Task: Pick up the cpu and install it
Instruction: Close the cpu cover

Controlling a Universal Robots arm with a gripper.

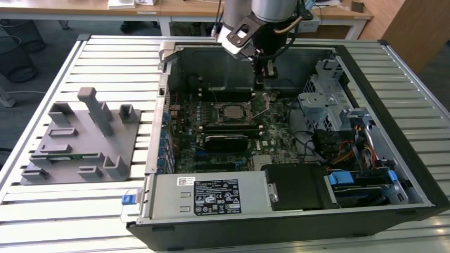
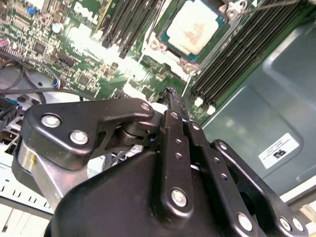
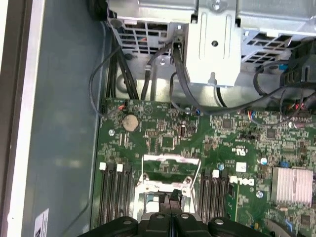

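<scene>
Entry: my gripper [image 1: 262, 77] hangs inside the open computer case [image 1: 393, 158], close to its far wall and above the motherboard [image 1: 277, 138].

Gripper state: in both wrist views the 2 black fingers [image 2: 170, 143] are pressed together along their length and meet at 1 tip [image 2: 173, 96] [image 3: 173, 195]. Nothing is pinched between them, and I see the tip touching nothing.

Task item: the cpu [image 1: 231, 112] lies flat in the socket frame [image 1: 231, 103] at the middle of the motherboard, below my tip. In the second wrist view its pale shiny top [image 2: 193, 27] is uncovered and sits square within the frame. I cannot tell whether the frame is clamped down on it.

Surroundings: memory slots [image 2: 237, 54] run along both sides of the socket, and my tip is over the space between the two sets.

The case lies on a slatted table [image 1: 105, 211]. A grey fixture [image 1: 84, 139] sits on the table at the exterior view's left, close beside the case.
</scene>
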